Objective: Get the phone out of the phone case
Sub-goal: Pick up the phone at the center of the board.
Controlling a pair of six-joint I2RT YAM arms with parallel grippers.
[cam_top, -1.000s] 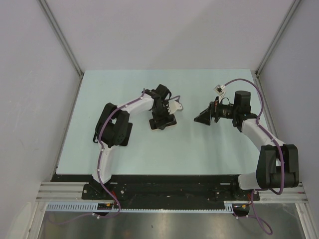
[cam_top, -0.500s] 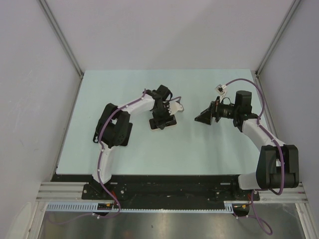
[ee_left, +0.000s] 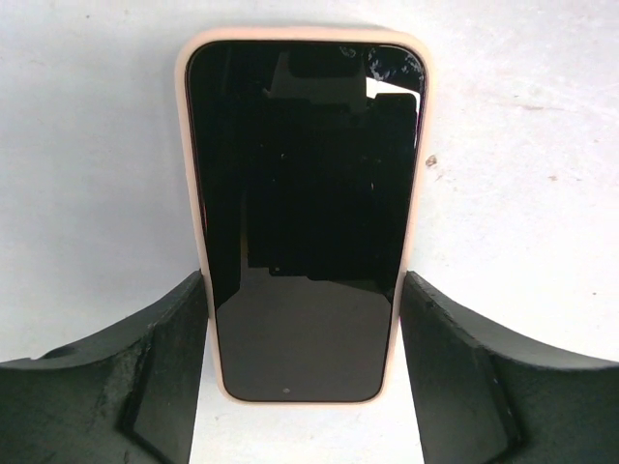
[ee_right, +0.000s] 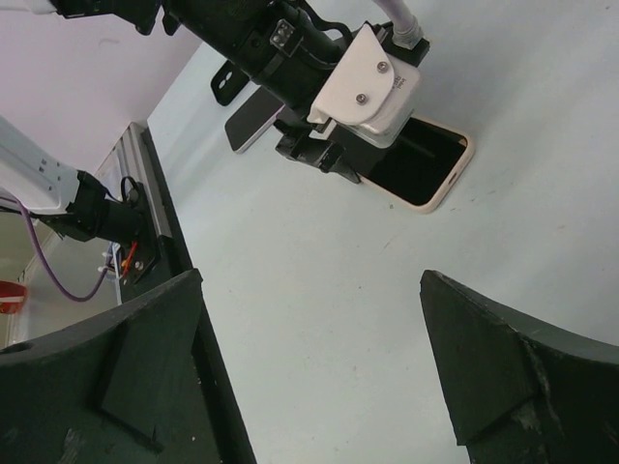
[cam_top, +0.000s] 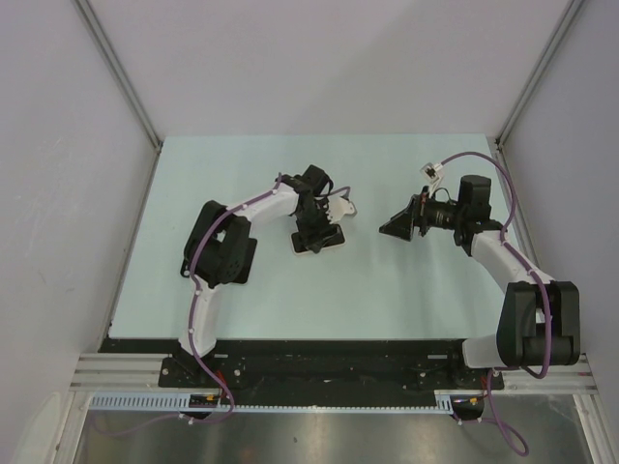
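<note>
Top: left gripper [cam_top: 315, 232] is down on the phone [cam_top: 333, 238] near table [cam_top: 242, 290] centre. The phone lies flat and pokes out on both sides of the gripper, with the pale case [cam_top: 298, 243] edge showing at its left end. Right gripper [cam_top: 385, 230] is off to the right, well apart from the phone, tips pointing toward it. Can't tell its height above the table from here.

Left wrist: phone [ee_left: 305, 193] is screen up, dark, seated fully in the pinkish case [ee_left: 300, 35], flat on the table. Both fingers [ee_left: 164, 372] straddle the near half. Each inner face sits against a long side of the case with no visible gap. So the left is clamped on the case across its width, and the phone is not out yet.

Right wrist: right fingers [ee_right: 126, 367] are spread wide with nothing between them, only bare table below, so it's released. Ahead, the left gripper [ee_right: 324, 155] sits over the phone [ee_right: 421, 159]. The case [ee_right: 456, 174] corner is visible at the right end. The other end is hidden behind the left gripper's body.
</note>
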